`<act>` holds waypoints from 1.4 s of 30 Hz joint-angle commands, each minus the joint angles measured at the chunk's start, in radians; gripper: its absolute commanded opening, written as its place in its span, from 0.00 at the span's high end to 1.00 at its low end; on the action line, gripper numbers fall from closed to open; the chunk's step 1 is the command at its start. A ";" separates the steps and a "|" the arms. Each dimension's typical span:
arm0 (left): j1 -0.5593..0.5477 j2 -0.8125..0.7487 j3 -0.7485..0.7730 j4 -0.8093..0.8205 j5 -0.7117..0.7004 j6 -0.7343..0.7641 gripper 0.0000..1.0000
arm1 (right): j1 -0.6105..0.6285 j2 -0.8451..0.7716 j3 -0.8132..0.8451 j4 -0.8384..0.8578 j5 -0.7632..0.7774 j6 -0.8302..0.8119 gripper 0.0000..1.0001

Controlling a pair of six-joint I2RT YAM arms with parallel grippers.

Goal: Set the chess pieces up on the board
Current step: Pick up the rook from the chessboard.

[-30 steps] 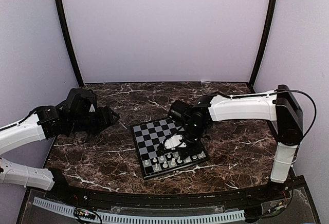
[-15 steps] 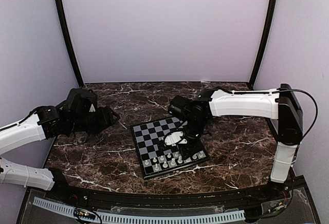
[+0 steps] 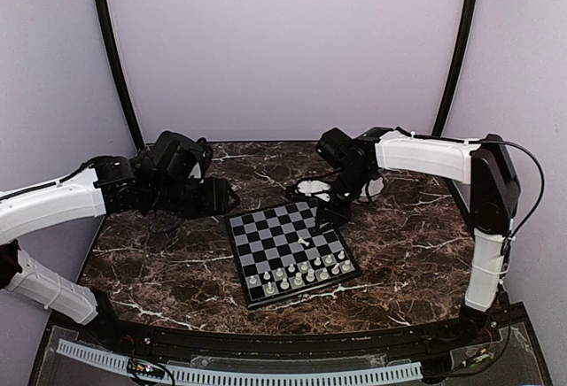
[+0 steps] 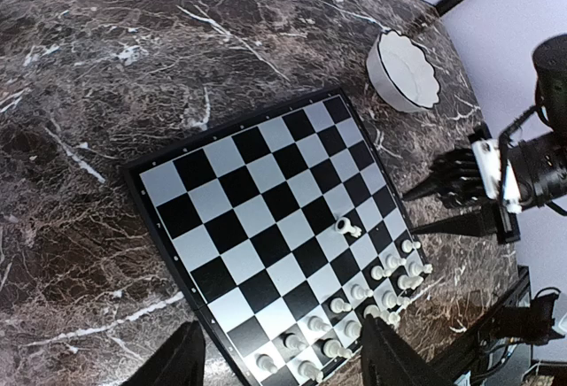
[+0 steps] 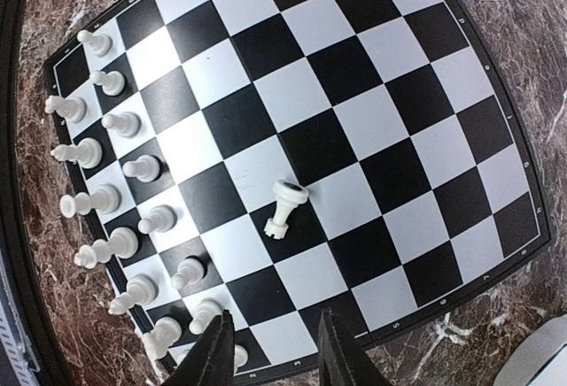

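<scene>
The right gripper (image 5: 275,328) hangs by the right edge of the board (image 5: 372,76), toward its far right corner. Its jaws are partly apart and nothing is between them. Seen past its fingers (image 5: 217,355), the nearest thing is the toppled piece (image 5: 284,208). It lies on its side near the middle of the board, across the line between a black square and a light one, clear of both fingers. Further out, the other chess pieces (image 5: 124,123) stand upright in two rows along the board's near edge. I cannot tell from these views which square in those rows is unfilled. The white bowl (image 4: 390,85) sits on the desk (image 3: 177,262) beyond the board's far right corner, and from the left wrist it looks empty. The left gripper (image 3: 223,198) hovers over the desk just off the board's far left corner, jaws wide and holding nothing. Judging by the empty bowl and the nearly full rows, the setup is close to done, and the step in hand is getting this fallen piece onto its square. That calls for the right gripper to come down over the piece and close across its narrow body, not its round base. It should then lift, turn the piece upright and set it in the open square. The neighbouring pieces stand close together there and would be easy to knock over.
</scene>
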 commanded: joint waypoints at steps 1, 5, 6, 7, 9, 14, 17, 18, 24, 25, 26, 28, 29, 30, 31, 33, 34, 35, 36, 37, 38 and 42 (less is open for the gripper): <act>-0.025 0.000 0.048 -0.055 0.036 0.107 0.38 | 0.008 0.035 -0.027 0.124 -0.009 0.056 0.65; -0.035 -0.018 0.039 -0.063 0.033 0.100 0.38 | 0.008 0.081 -0.018 0.164 -0.027 0.092 0.65; -0.034 -0.019 0.037 -0.073 0.033 0.092 0.38 | 0.009 0.092 -0.014 0.172 -0.029 0.100 0.65; -0.034 -0.020 0.038 -0.078 0.034 0.087 0.38 | 0.010 0.104 -0.009 0.178 -0.031 0.104 0.64; -0.035 -0.019 0.039 -0.089 0.040 0.077 0.38 | 0.012 0.129 0.010 0.182 -0.027 0.113 0.64; -0.037 -0.017 0.031 -0.090 0.044 0.054 0.38 | 0.024 0.180 0.064 0.166 -0.015 0.133 0.64; -0.038 -0.015 0.023 -0.076 0.042 0.045 0.38 | 0.033 0.193 0.075 0.154 -0.007 0.141 0.63; -0.039 -0.014 0.021 -0.073 0.043 0.042 0.38 | 0.037 0.196 0.076 0.150 -0.003 0.143 0.63; -0.040 -0.006 0.017 -0.056 0.045 0.039 0.38 | 0.050 0.192 0.049 0.143 0.009 0.158 0.62; -0.040 -0.005 0.015 -0.055 0.045 0.038 0.38 | 0.050 0.188 0.045 0.142 0.004 0.164 0.62; -0.041 -0.004 0.016 -0.053 0.045 0.039 0.38 | 0.050 0.184 0.042 0.142 -0.001 0.167 0.62; -0.042 -0.003 0.014 -0.050 0.047 0.041 0.38 | 0.050 0.169 0.038 0.145 -0.008 0.176 0.62; -0.042 -0.002 0.013 -0.047 0.048 0.042 0.38 | 0.050 0.161 0.037 0.146 -0.011 0.177 0.62; -0.043 -0.002 0.011 -0.045 0.049 0.044 0.38 | 0.051 0.154 0.037 0.147 -0.013 0.179 0.62; -0.044 -0.001 0.007 -0.040 0.052 0.048 0.38 | 0.050 0.148 0.039 0.147 -0.016 0.179 0.62; -0.045 0.001 0.000 -0.029 0.057 0.060 0.38 | 0.050 0.132 0.041 0.144 -0.025 0.178 0.62; -0.045 0.002 -0.003 -0.025 0.057 0.064 0.38 | 0.050 0.123 0.039 0.145 -0.028 0.176 0.62; -0.047 0.002 -0.005 -0.023 0.058 0.072 0.39 | 0.050 0.113 0.035 0.148 -0.035 0.174 0.62; -0.047 0.001 -0.005 -0.023 0.058 0.075 0.39 | 0.050 0.106 0.030 0.150 -0.040 0.173 0.62; -0.047 0.001 -0.004 -0.024 0.057 0.080 0.39 | 0.051 0.102 0.026 0.151 -0.041 0.173 0.62; -0.047 -0.001 -0.001 -0.024 0.056 0.081 0.39 | 0.054 0.100 0.022 0.152 -0.041 0.173 0.62; -0.047 -0.003 0.006 -0.027 0.051 0.075 0.39 | 0.064 0.101 -0.008 0.174 -0.026 0.176 0.61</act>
